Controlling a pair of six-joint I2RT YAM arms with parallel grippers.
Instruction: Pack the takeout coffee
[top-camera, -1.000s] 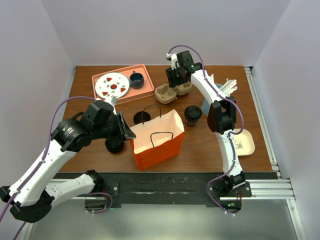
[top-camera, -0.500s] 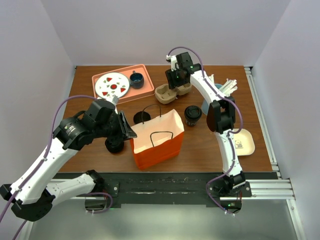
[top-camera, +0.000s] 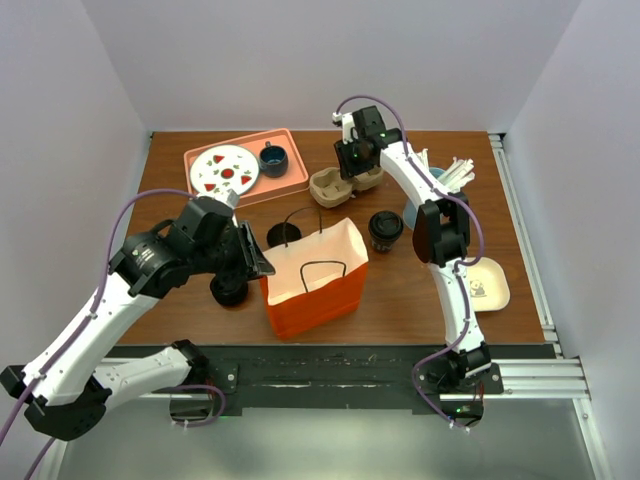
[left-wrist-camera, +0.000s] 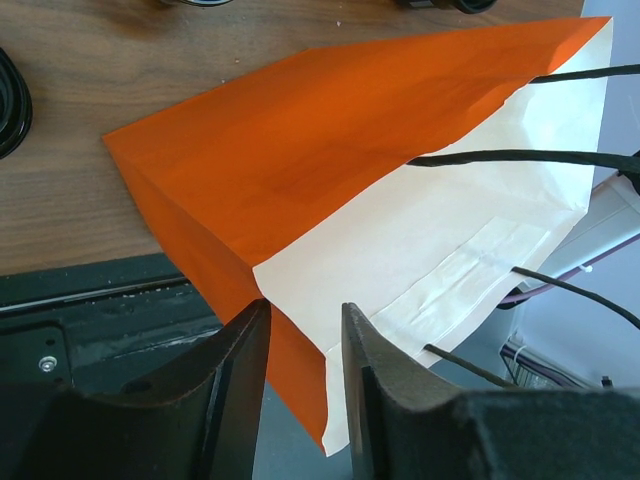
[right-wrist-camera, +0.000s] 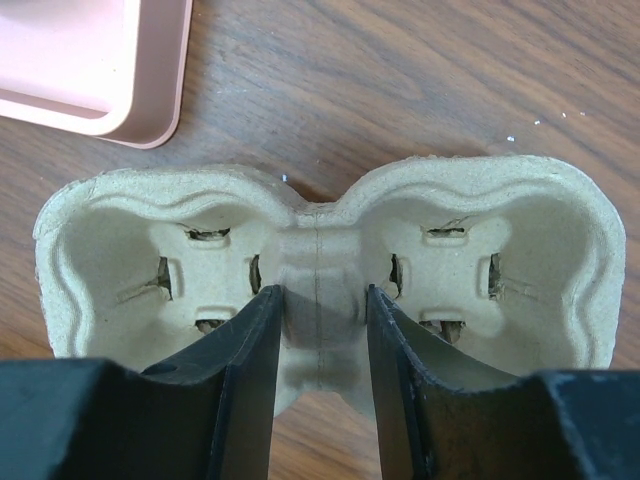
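Now left hand (left-wrist-camera: 303, 318) straddles the bag (left-wrist-camera: 300, 150) rim, narrowly open; right hand (right-wrist-camera: 320, 297) clamps the carrier (right-wrist-camera: 500, 250) middle; coffee (top-camera: 385, 229) stands at 2 o'clock of bag.

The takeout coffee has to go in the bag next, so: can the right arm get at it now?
Probably not at once: the right gripper looks closed on the cup carrier. The takeout coffee itself stands unobstructed beside the bag.

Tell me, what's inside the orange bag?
Only the orange paper bag's cream lining and a taped seam show through its open mouth. Its bottom is hidden by its walls. The takeout coffee stands outside.
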